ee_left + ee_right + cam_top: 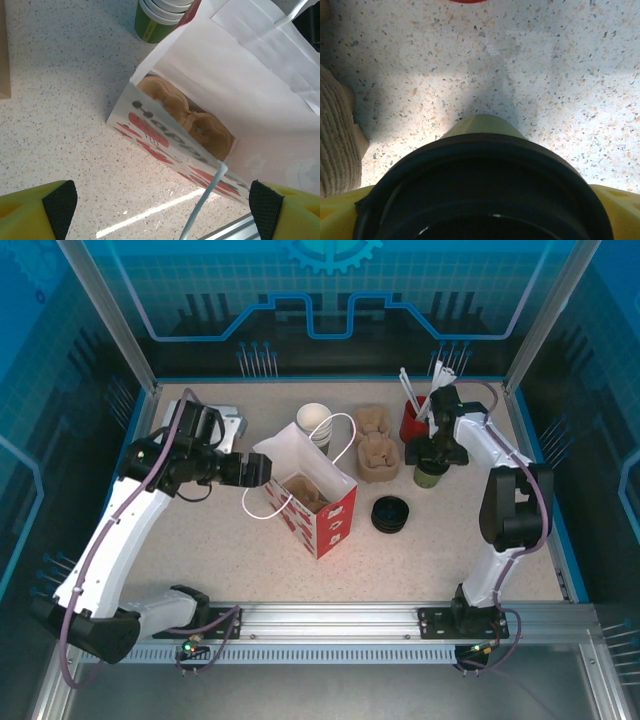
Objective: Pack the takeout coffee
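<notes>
Steadiness mattered; my right pincer [437,450] was open at the takeout coffee [431,478], well right of the bag [318,502]; my left pincer [255,468] gaped at the bag's left lip; I judged it should travel upright and go straight in.

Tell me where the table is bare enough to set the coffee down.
Bare table between the lids, the bag and the near rail. Also between bag and left arm. Crowded at the back: cups, carriers, red holder, coffee.
</notes>
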Tool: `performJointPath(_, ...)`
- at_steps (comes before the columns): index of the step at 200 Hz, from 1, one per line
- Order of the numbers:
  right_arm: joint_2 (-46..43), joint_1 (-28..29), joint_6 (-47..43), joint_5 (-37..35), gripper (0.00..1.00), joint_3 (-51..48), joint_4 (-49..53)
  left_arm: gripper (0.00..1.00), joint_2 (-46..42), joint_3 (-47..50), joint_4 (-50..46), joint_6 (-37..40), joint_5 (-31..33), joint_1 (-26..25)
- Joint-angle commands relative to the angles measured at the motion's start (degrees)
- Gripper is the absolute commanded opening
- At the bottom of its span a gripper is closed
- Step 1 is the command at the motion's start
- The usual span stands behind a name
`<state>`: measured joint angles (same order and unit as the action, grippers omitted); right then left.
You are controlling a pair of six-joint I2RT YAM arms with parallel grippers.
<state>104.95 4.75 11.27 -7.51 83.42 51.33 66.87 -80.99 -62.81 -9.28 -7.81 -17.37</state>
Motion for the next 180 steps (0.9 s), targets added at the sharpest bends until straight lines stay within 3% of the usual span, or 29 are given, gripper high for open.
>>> performJointPath(1,0.9,-1.0,-0.9,-0.1,1.00,2.2,1.8,0.93,-2.5,1.4,1.6,-2.3,-1.0,0.4)
performJointPath(112,-0.7,-1.2,-1.0,-0.1,0.89,1.4,2.7,0.94,-3.8,1.5,1.6,-2.0,-0.2,0.4)
performJointPath(180,-8.2,-1.1,-1.6,0.3,0.87,-0.2,7.2,0.95,-4.3,1.9,2.3,-2.5,0.0,0.4)
